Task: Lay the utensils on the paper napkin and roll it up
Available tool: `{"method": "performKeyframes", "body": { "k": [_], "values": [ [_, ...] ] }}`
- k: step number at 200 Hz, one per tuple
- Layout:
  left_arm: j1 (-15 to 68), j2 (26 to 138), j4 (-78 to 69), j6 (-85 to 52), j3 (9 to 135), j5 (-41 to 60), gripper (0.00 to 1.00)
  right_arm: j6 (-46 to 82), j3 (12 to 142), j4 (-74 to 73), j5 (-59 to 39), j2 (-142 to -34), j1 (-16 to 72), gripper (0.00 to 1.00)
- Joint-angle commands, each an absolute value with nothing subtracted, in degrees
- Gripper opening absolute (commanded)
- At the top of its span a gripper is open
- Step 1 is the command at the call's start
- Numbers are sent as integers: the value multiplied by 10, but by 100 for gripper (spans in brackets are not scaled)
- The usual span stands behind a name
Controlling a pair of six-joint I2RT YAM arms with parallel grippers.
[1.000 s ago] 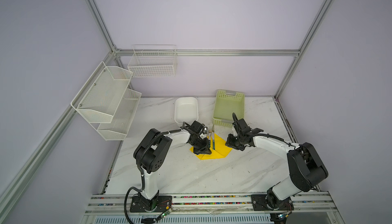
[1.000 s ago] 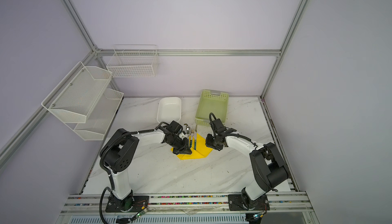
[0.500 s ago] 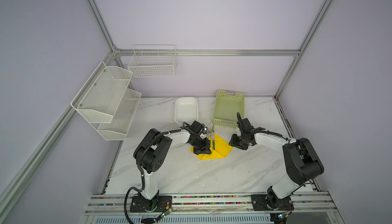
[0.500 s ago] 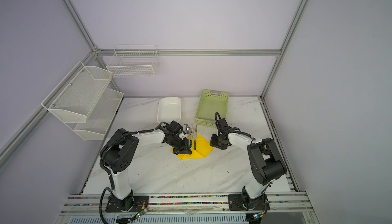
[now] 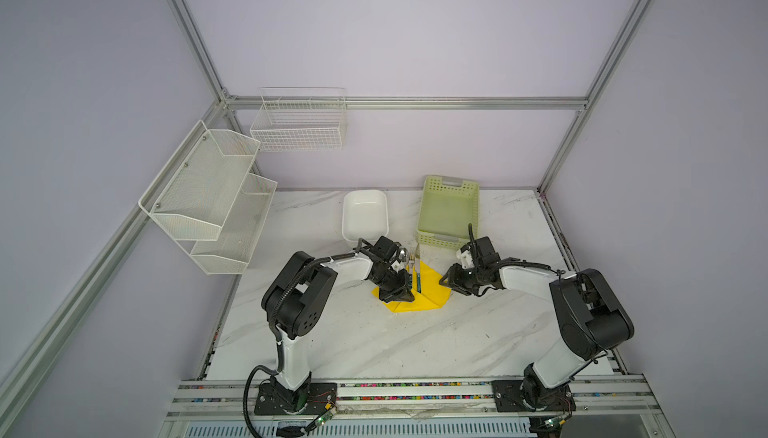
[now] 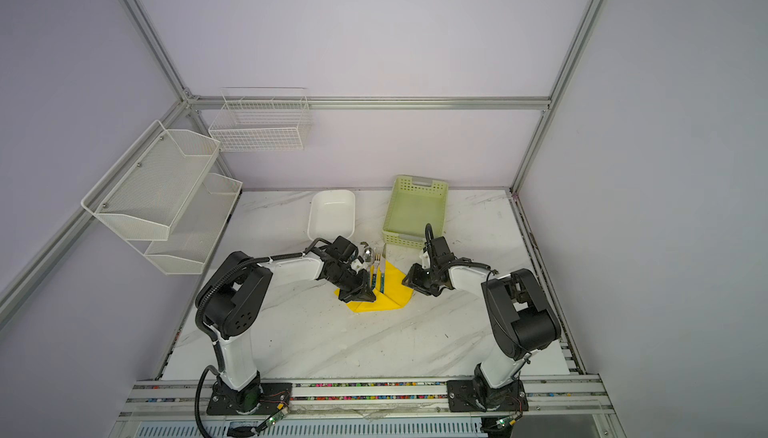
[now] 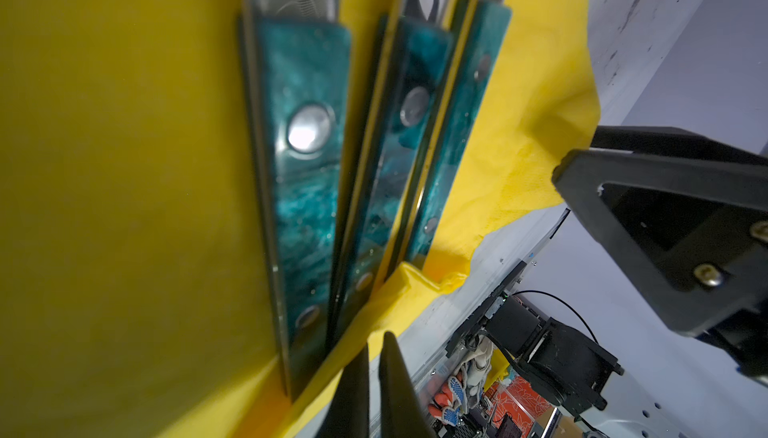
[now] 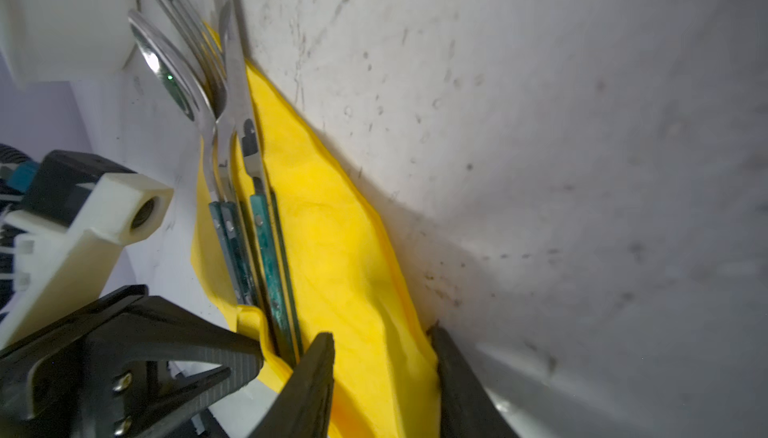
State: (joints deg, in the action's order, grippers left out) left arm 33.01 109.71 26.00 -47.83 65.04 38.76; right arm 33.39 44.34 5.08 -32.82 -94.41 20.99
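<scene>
The yellow paper napkin (image 5: 430,288) (image 6: 392,292) lies mid-table. The utensils (image 5: 415,267) (image 6: 379,267), a spoon, fork and knife with teal handles, lie side by side on its left part, their metal ends past its far corner. My left gripper (image 5: 402,295) (image 6: 366,297) (image 7: 374,346) is shut, tips at the napkin's curled near-left edge (image 7: 415,282); I cannot tell if paper is pinched. My right gripper (image 5: 446,284) (image 6: 409,282) (image 8: 382,357) is open, straddling the napkin's raised right edge (image 8: 374,290). One finger rests on the paper beside the handles (image 8: 266,257).
A white dish (image 5: 365,216) and a pale green perforated basket (image 5: 449,211) stand just behind the napkin. A white mesh shelf (image 5: 208,195) and a wire basket (image 5: 299,124) hang on the left and back walls. The marble table (image 5: 374,344) runs forward to the front rail.
The right gripper drew slightly off to the right, then came back onto the napkin's right edge. The left arm, the napkin and the utensils have not visibly moved.
</scene>
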Motion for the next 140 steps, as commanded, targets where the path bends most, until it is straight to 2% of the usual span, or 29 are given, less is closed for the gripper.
{"method": "performKeyframes", "body": {
  "k": [1, 31, 94, 140],
  "values": [
    [330, 1096, 274, -479, 675, 376, 10, 375, 419, -7, -413, -934, 212, 42],
    [330, 1094, 274, -479, 675, 376, 10, 375, 420, -5, -435, -923, 212, 42],
    [330, 1094, 274, -479, 674, 376, 10, 356, 446, 72, -343, -887, 196, 41],
    [330, 1093, 273, -481, 673, 376, 10, 342, 454, 97, -336, -883, 193, 36]
  ]
}}
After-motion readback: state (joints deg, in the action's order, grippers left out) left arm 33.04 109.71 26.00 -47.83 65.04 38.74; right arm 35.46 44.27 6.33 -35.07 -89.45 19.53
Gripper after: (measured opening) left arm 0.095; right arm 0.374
